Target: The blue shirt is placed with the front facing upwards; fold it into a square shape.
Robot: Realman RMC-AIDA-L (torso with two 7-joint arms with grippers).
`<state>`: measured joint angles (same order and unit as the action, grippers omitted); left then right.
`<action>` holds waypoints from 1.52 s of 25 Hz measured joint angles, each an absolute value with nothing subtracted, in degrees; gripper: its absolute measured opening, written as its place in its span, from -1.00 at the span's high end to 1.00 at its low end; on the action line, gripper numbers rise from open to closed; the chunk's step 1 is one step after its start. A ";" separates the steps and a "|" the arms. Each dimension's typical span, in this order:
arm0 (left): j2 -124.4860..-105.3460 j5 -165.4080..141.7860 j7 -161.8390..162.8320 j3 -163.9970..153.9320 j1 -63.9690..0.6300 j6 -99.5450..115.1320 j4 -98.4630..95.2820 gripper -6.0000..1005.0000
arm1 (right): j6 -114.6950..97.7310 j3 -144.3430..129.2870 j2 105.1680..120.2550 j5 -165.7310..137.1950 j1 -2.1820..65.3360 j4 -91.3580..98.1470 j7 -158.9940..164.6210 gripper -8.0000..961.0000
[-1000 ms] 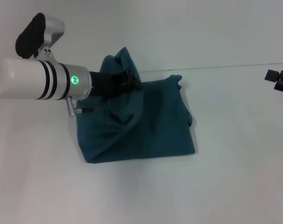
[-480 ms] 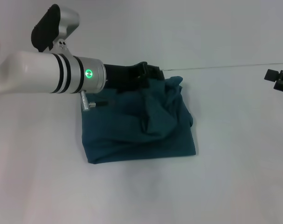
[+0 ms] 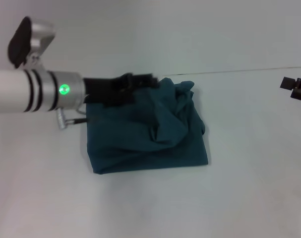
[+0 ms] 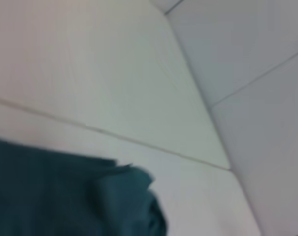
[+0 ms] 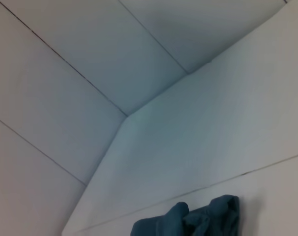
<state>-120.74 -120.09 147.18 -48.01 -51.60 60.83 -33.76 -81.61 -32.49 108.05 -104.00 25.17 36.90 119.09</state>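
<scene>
One shirt (image 3: 145, 131) lies folded in a rough, rumpled square near the middle of the bench (image 3: 239, 198), bunched along its far-right part. The left gripper (image 3: 140, 82) hovers over the shirt's far-left corner; its fingers are opening and do not grip the cloth. The right gripper (image 3: 295, 88) sits at the right edge, empty, whether open or closed unclear.

Blue shirt (image 3: 145, 134) bunched mid-table (image 3: 239, 198), left gripper (image 3: 143, 82) over its far-left edge, right gripper (image 3: 295, 89) well apart at right
</scene>
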 joint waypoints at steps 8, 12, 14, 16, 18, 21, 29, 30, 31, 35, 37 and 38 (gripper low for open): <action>-121.38 -119.87 147.62 -50.70 -48.42 58.39 -33.84 -0.78 | -81.90 -32.61 107.96 -104.77 25.64 36.91 119.12 -0.91; -123.45 -119.71 148.21 -50.49 -49.02 54.52 -33.70 -0.78 | -82.06 -32.59 107.89 -104.77 25.52 36.92 119.29 -0.91; -123.80 -119.69 148.33 -50.60 -49.29 53.99 -33.55 -0.78 | -82.15 -32.58 107.79 -104.77 25.43 36.92 119.31 -0.91; -123.81 -119.63 148.15 -50.51 -49.01 54.18 -34.08 -0.78 | -82.30 -32.62 107.69 -105.00 25.40 36.92 119.32 -0.91; -123.39 -119.61 147.42 -50.60 -47.65 55.62 -35.59 -0.78 | -82.55 -32.67 107.61 -105.69 25.46 36.99 119.32 -0.91; -121.90 -119.72 144.04 -50.80 -44.99 59.72 -38.06 -0.78 | -82.96 -32.66 107.51 -106.78 25.81 37.27 119.34 -0.91; -117.04 -123.61 142.07 -50.64 -40.03 59.02 -39.25 -0.77 | -83.02 -32.70 107.40 -107.17 26.29 36.94 119.36 -0.91; -117.00 -124.67 142.22 -50.53 -40.03 58.49 -39.02 -0.77 | -82.97 -32.70 107.40 -107.17 26.29 36.93 119.37 -0.91; -117.00 -125.56 142.31 -50.55 -40.12 58.12 -38.71 -0.77 | -82.94 -32.70 107.39 -107.17 26.29 36.93 119.42 -0.91; -117.60 -129.24 144.30 -50.96 -42.50 56.09 -34.86 -0.77 | -82.78 -32.70 107.40 -107.18 26.28 36.91 119.84 -0.91; -117.79 -130.32 145.76 -50.96 -43.35 55.47 -33.68 -0.77 | -82.73 -32.70 107.40 -107.18 26.28 36.91 119.87 -0.91; -117.88 -130.72 146.32 -50.95 -43.68 55.25 -33.23 -0.77 | -82.71 -32.70 107.40 -107.20 26.28 36.91 119.87 -0.91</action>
